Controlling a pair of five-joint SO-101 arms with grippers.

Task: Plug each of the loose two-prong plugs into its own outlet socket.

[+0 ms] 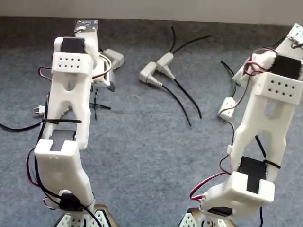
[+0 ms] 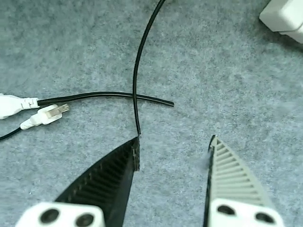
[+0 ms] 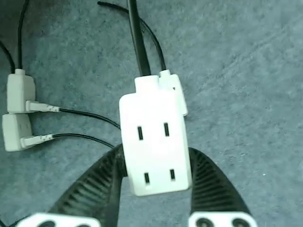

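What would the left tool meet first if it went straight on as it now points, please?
The left tool would likely meet the black cable end on the carpet; depth is unclear.

White arms (image 1: 71,94) carry black motors (image 1: 73,46), red wires (image 1: 250,66)

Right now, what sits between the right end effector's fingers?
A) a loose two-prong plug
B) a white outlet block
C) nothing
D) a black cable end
B: in the right wrist view, the fingers of the right end effector flank the white outlet block, whose slots face the camera.
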